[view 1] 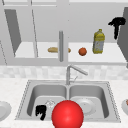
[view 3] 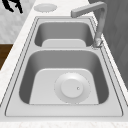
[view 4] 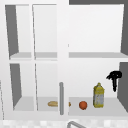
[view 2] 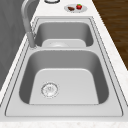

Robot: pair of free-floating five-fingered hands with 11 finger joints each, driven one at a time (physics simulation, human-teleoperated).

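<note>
My left hand (view 1: 40,111) hangs low over the front edge of the sink's left basin (view 1: 37,95), fingers relaxed and pointing down, holding nothing. In the right side view it floats at the far end, off the counter's front (view 3: 13,5). My right hand (view 1: 116,23) is up at the open wall cabinet, beside the edge of the swung-out right door (view 1: 123,35) and above right of a yellow bottle (view 1: 98,41); it shows there in the upper view too (view 4: 113,76). A big red ball (view 1: 67,114) covers the sink's front rim, just right of my left hand.
On the cabinet shelf (view 1: 110,58) lie an orange (view 1: 82,51) and a bread roll (view 1: 53,49); the left door's handle (view 1: 60,46) stands in front. The faucet (view 1: 75,70) rises behind the divider. A plate (view 3: 72,88) lies in the right basin. Plates sit on both counters (view 3: 45,7) (view 2: 75,8).
</note>
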